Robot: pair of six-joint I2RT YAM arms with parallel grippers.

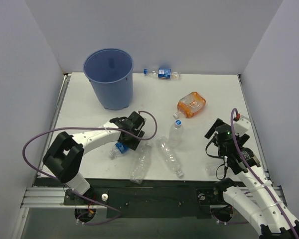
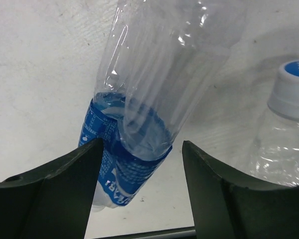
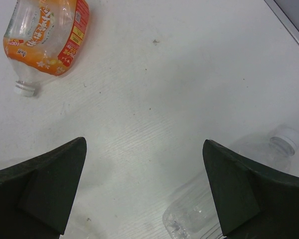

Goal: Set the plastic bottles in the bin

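Note:
The light-blue bin [image 1: 109, 77] stands at the back left. A see-through bottle with a blue label band [image 2: 124, 164] lies between the open fingers of my left gripper [image 2: 142, 144], its label against the left finger. From above, this gripper [image 1: 127, 139] is low over that bottle [image 1: 118, 148]. Three more clear bottles lie near the front: one with a blue cap [image 1: 175, 132], and two others [image 1: 170, 157] [image 1: 140, 165]. A small blue-labelled bottle [image 1: 163, 73] lies at the back. My right gripper [image 3: 144, 143] is open and empty above the table, beside a clear bottle [image 3: 224, 204].
An orange-labelled bottle [image 1: 191, 104] lies right of centre and also shows in the right wrist view [image 3: 45, 40]. A capped clear bottle [image 2: 289, 129] lies just right of my left fingers. White walls enclose the table on the left, back and right.

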